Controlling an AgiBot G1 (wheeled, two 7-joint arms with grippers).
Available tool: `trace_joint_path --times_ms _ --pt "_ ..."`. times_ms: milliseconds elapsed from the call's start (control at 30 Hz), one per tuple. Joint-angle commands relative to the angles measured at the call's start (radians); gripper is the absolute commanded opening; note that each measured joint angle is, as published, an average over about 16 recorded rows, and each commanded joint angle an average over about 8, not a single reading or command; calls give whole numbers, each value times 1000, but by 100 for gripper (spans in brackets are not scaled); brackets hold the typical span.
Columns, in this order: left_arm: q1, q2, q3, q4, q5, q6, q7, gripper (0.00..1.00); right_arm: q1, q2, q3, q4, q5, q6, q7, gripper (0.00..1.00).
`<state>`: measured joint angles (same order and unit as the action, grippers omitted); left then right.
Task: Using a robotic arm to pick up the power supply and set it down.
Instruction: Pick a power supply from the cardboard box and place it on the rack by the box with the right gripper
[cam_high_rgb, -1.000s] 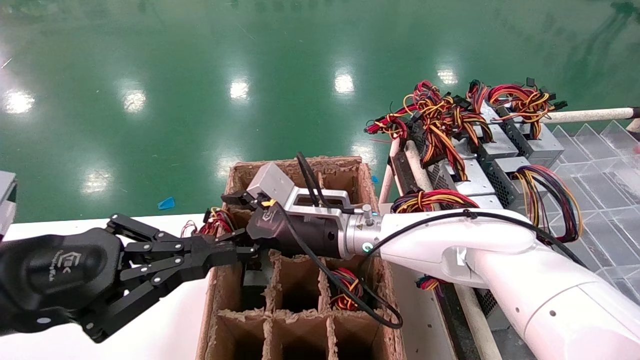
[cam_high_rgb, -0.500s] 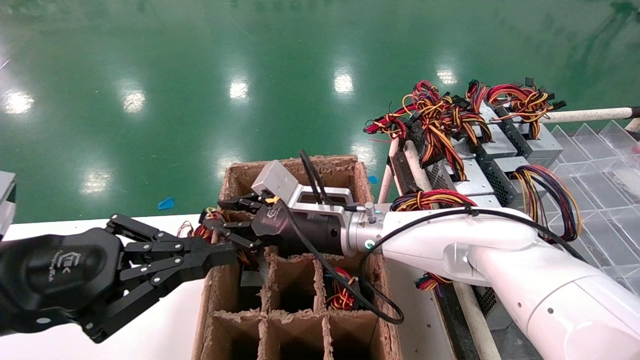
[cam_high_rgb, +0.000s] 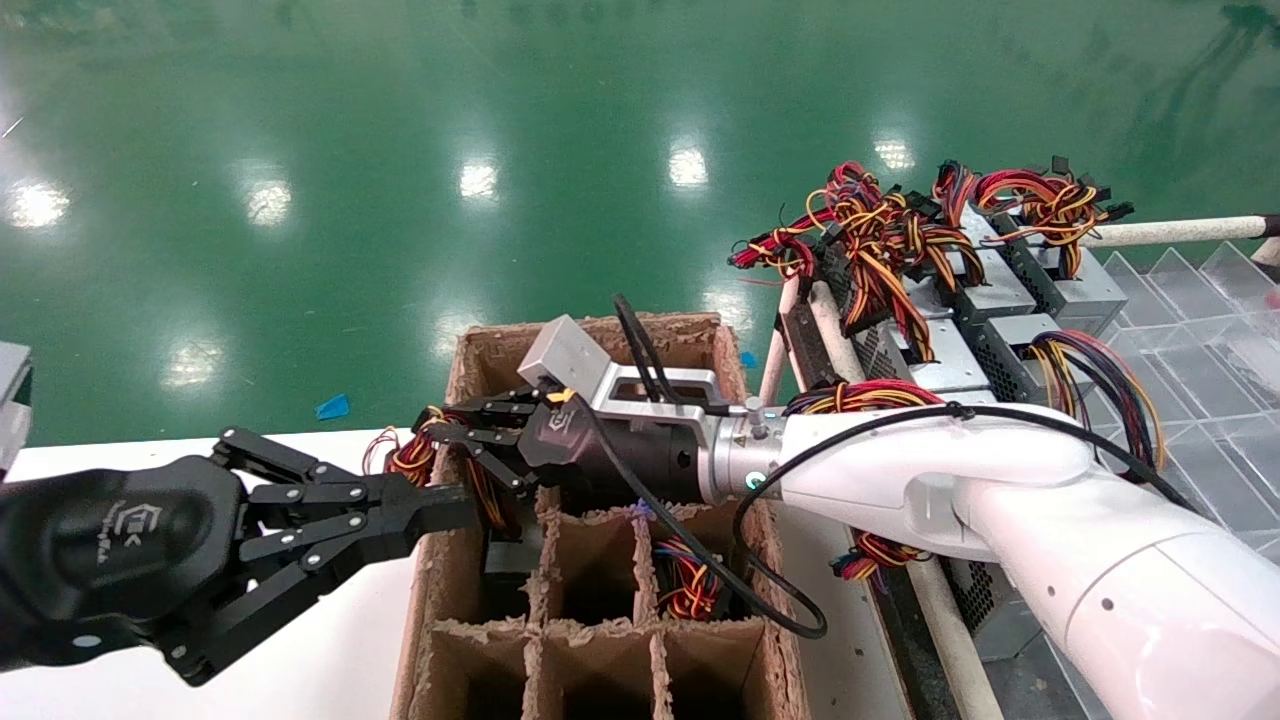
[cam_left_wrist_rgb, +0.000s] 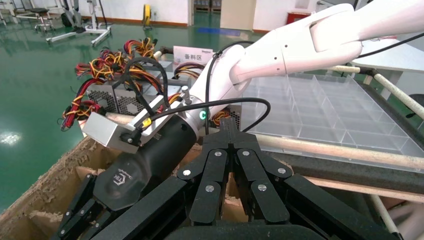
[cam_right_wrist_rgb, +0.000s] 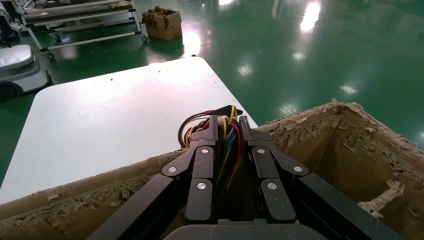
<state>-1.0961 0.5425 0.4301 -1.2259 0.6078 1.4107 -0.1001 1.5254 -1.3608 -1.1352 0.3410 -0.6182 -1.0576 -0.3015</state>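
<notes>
PSU (cam_high_rgb: 505, 550) sits low in the far-left cell of the cardboard box (cam_high_rgb: 600, 640), body mostly hidden by the dividers. Its wires (cam_high_rgb: 415, 460), red/yellow/black, stick up over the box's left rim. R gripper (cam_high_rgb: 455, 435) reaches across the box's far end from the right, on the white arm (cam_high_rgb: 930, 480). Its jaws are pinched on the wires; the R wrist view shows the strands squeezed between both fingers (cam_right_wrist_rgb: 200, 165). L gripper (cam_high_rgb: 450, 505) hangs over the white worktop (cam_high_rgb: 330, 660), tip at the box's left wall, just beside the wires and higher than the R gripper. Its jaws are pressed together with nothing in them. More PSUs (cam_high_rgb: 960, 360) with tangled wires lie on the rack to the right, well apart from the box. One more wire bundle (cam_high_rgb: 685, 580) shows in a right-hand cell.
</notes>
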Motion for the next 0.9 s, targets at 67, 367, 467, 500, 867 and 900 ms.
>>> trace_joint_path --times_ms 67,367,467,500,867,900 --pt "0 0 0 0 0 0 0 0 6 1 -9 -12 10 -13 -8 0" --pt "0 0 0 0 0 0 0 0 24 8 -11 -56 50 -76 -43 0" --pt "0 0 0 0 0 0 0 0 33 10 -6 -75 65 -104 -59 0" --pt "0 0 0 0 0 0 0 0 35 11 -4 -82 70 -113 -63 0" --pt "0 0 0 0 0 0 0 0 69 14 14 -129 116 -201 -109 0" --pt "0 0 0 0 0 0 0 0 75 15 16 -131 120 -209 -113 0"
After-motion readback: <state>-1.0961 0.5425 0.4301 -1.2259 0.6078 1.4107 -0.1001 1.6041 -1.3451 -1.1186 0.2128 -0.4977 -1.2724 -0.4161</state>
